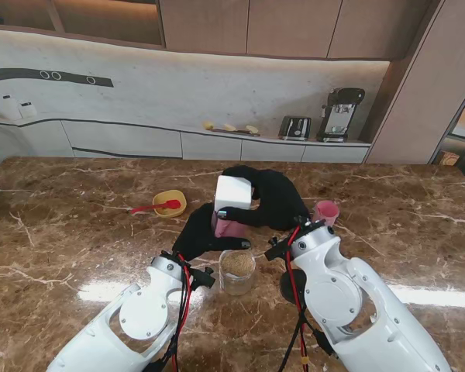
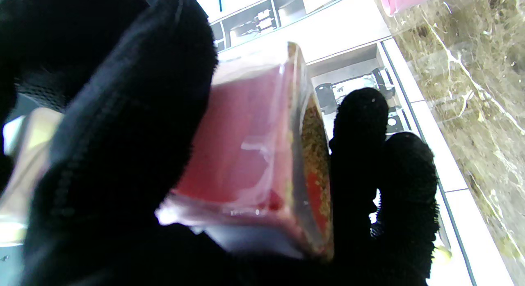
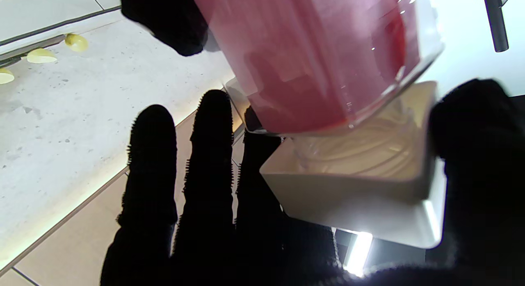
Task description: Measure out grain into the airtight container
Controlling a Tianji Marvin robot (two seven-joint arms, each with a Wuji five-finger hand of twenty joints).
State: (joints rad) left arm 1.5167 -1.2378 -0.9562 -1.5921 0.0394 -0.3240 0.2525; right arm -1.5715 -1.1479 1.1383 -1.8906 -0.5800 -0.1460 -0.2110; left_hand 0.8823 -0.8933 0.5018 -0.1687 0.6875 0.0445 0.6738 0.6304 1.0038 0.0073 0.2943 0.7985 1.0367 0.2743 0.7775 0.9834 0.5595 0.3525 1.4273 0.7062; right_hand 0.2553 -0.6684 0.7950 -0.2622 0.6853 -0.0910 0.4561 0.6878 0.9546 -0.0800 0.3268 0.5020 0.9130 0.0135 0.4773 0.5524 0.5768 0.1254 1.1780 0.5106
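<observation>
Stand view: above the middle of the marble bench (image 1: 77,232), the left hand (image 1: 204,236) grips a clear, red-tinted container (image 1: 227,225) while the right hand (image 1: 273,198) grasps its white square lid (image 1: 233,191). A grain-filled glass (image 1: 237,270) stands near the bench's middle; a pink cup (image 1: 325,211) and yellow bowl (image 1: 169,203) flank them.

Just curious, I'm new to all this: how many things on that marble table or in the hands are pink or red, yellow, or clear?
Pink or red: 3, container, cup, spoon
Yellow: 1, bowl
Clear: 1, jar
Total: 5
</observation>
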